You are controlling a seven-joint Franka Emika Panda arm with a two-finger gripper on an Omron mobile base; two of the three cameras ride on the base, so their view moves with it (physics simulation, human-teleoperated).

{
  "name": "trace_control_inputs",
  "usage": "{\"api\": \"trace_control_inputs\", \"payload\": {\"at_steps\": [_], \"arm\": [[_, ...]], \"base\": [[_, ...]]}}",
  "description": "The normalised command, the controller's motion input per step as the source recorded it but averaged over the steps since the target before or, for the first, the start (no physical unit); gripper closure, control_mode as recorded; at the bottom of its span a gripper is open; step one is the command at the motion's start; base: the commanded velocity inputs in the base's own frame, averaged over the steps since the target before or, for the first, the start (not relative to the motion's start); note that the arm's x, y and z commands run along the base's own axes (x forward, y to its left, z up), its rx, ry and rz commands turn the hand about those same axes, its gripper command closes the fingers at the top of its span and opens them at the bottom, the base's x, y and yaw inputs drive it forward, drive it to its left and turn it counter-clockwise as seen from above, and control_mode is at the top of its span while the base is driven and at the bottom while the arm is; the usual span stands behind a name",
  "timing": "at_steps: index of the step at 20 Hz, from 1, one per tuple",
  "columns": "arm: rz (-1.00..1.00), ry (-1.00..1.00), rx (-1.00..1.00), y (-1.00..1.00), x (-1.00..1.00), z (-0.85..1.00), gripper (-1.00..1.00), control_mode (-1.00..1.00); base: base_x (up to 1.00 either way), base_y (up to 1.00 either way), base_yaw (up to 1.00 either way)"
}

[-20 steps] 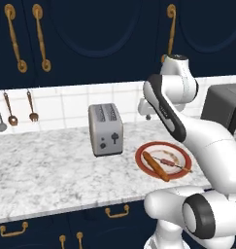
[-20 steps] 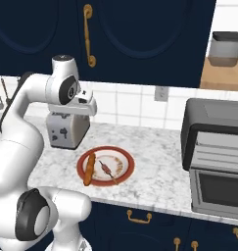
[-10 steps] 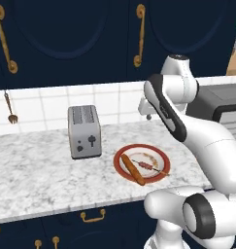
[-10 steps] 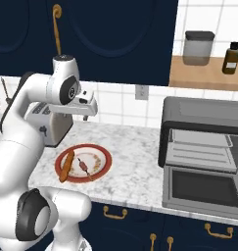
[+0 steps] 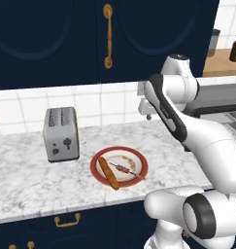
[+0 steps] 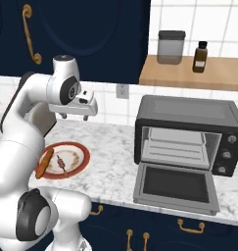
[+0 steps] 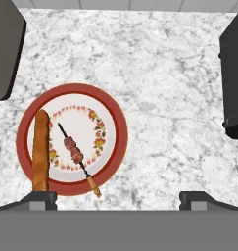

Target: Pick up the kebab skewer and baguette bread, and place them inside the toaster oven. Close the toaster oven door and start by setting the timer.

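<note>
Gripper [image 7: 118, 198] open, empty; drop over skewer [image 7: 75, 152], lower-left in hand view; pinch across stick, clear of bread [image 7: 41, 149].

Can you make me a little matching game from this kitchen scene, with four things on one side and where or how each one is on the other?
Things:
1. baguette bread
2. kebab skewer
3. toaster oven door
4. hand

States:
A. folded down open
B. open, above the counter, holding nothing
C. lying along the plate's edge
D. across the middle of the plate

Pairs: 1-C, 2-D, 3-A, 4-B
</note>
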Motion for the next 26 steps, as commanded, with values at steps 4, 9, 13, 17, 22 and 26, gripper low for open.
{"api": "trace_control_inputs", "payload": {"at_steps": [4,9,13,17,22,26], "arm": [[0.00,0.00,0.00,0.00,0.00,0.00,-1.00,1.00],[0.00,0.00,0.00,0.00,0.00,0.00,-1.00,1.00],[0.00,0.00,0.00,0.00,0.00,0.00,-1.00,1.00],[0.00,0.00,0.00,0.00,0.00,0.00,-1.00,1.00],[0.00,0.00,0.00,0.00,0.00,0.00,-1.00,1.00],[0.00,0.00,0.00,0.00,0.00,0.00,-1.00,1.00]], "base": [[0.18,-0.31,0.00],[0.19,-0.26,0.00],[0.13,-0.36,0.00],[0.14,-0.32,0.00],[0.10,-0.25,0.00],[0.00,0.00,0.00]]}}
